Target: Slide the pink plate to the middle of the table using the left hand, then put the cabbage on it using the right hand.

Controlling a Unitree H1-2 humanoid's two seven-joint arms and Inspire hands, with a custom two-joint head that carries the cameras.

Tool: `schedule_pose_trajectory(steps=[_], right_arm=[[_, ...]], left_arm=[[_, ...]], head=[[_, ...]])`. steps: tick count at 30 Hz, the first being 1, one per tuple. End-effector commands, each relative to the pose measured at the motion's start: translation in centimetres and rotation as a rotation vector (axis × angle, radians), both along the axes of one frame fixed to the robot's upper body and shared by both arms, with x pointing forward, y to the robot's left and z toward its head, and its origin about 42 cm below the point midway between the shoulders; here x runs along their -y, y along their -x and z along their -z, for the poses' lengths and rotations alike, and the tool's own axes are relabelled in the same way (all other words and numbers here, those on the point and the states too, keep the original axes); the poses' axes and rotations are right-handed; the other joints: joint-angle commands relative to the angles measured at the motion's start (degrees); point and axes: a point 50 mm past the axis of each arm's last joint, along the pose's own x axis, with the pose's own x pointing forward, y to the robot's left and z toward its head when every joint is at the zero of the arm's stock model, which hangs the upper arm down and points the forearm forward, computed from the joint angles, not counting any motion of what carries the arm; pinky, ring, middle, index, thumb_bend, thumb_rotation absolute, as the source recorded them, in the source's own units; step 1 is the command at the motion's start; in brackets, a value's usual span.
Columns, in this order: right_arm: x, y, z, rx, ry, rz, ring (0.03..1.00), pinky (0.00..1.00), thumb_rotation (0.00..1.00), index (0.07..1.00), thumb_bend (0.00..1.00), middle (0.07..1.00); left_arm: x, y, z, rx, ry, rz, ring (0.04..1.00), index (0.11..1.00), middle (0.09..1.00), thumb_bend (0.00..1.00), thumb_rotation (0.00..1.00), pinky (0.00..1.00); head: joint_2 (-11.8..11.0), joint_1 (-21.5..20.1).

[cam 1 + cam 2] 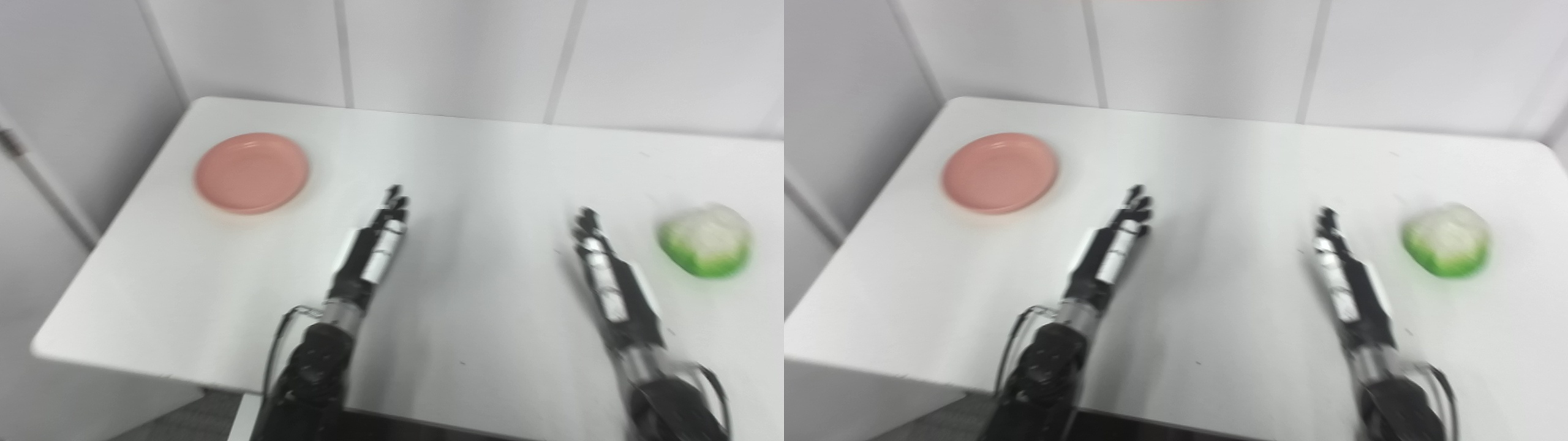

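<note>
The round, shallow pink plate [252, 173] lies empty near the far left corner of the white surface [465, 184], well apart from the left hand [375, 246], which hovers nearer the middle with fingers stretched forward, close together, holding nothing. To slide it well, that hand should probably reach past the plate's far-left rim and draw it inward with flat, light pressure so it does not tip. The white-and-green cabbage [705, 241] sits at the right, beside the empty, outstretched right hand [605, 275].
</note>
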Motion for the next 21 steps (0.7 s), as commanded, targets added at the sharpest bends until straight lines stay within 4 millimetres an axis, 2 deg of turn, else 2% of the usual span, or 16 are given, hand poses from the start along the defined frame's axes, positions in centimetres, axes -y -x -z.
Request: schedule_pose_trajectory(steps=[1, 10, 21], right_arm=[[0.3, -0.2, 0.0, 0.003, -0.012, -0.01, 1.0, 1.0, 1.0, 1.0, 0.38, 1.0], [0.5, -0.2, -0.1, 0.002, -0.009, -0.011, 1.0, 1.0, 1.0, 1.0, 0.33, 1.0], [0.1, -0.6, 0.1, 0.005, -0.005, -0.01, 1.0, 1.0, 1.0, 1.0, 0.33, 1.0]], left_arm=[[1.4, 0.9, 2.3, -0.055, -0.001, -0.002, 0.933, 0.957, 0.951, 0.46, 1.0, 0.91], [2.4, 0.4, 3.1, -0.055, 0.022, -0.01, 0.94, 0.955, 0.955, 0.43, 1.0, 0.9], [2.0, -0.2, 3.4, -0.045, 0.032, -0.02, 0.941, 0.96, 0.958, 0.43, 1.0, 0.9]], head=[[-0.84, 1.05], [-2.41, 1.84], [-2.43, 2.11]])
